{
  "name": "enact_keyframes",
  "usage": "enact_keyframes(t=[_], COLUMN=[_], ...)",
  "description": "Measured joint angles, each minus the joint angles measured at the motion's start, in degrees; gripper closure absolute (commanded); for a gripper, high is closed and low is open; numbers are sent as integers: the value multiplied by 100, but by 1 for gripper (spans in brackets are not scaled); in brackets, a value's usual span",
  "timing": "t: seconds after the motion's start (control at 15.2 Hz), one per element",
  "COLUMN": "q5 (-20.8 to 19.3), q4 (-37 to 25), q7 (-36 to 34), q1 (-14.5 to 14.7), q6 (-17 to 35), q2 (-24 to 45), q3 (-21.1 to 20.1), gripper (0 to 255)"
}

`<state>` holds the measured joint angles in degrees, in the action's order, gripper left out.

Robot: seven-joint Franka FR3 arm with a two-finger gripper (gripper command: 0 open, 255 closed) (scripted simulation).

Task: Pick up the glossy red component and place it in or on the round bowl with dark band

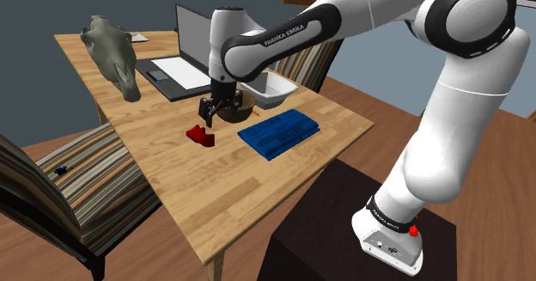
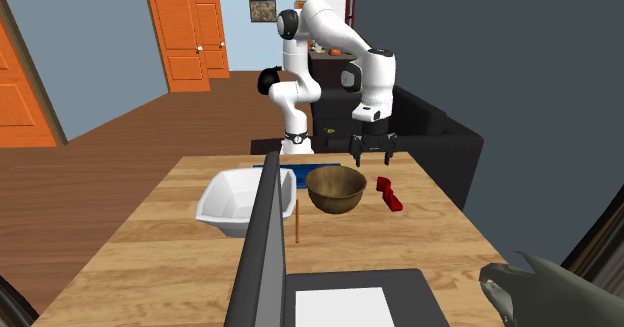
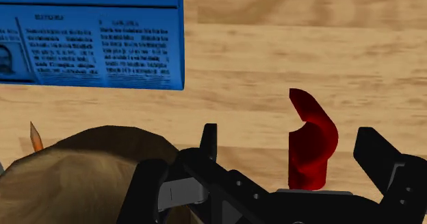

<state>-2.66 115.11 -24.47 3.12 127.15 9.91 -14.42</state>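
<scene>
The glossy red component [image 1: 201, 136] [image 2: 389, 193] lies on the wooden table beside a round brown bowl [image 2: 336, 188] [image 1: 241, 113]. My black gripper [image 1: 219, 107] [image 2: 371, 153] hangs open a little above the table, over the red piece. Seen from the wrist, the red component [image 3: 311, 144] stands in the space between the spread fingers [image 3: 209, 139] without touching either, and the gripper [image 3: 293, 147] holds nothing. The bowl [image 3: 75, 168] sits just beside one finger.
A blue printed paper [image 1: 279, 133] [image 3: 96, 38] lies close to the bowl, with a white square dish [image 1: 273, 88] [image 2: 243, 203] and a pencil [image 2: 297, 220] nearby. An open laptop [image 1: 185, 56] and a grey horse-head figure [image 1: 116, 56] occupy the far end. A striped chair [image 1: 69, 193] stands beside the table.
</scene>
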Motion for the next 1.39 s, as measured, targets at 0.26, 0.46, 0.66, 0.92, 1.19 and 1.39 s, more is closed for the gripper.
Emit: enact_keyframes(t=[0.26,0.46,0.66,0.92,1.19,1.39], q5=[-149,-215,-260,-325,-332,-332], q4=[-756,-1152,-1145,-1150,-1143,-1142], q7=[-314,-456,-505,-550,-544,-544], q1=[163,260,294,333,329,329], q6=[141,186,356,573,608,611], q2=[828,1232,1395,1621,1646,1648], q3=[0,14,32,65,71,72], gripper=[0,0,0,0,0,255])
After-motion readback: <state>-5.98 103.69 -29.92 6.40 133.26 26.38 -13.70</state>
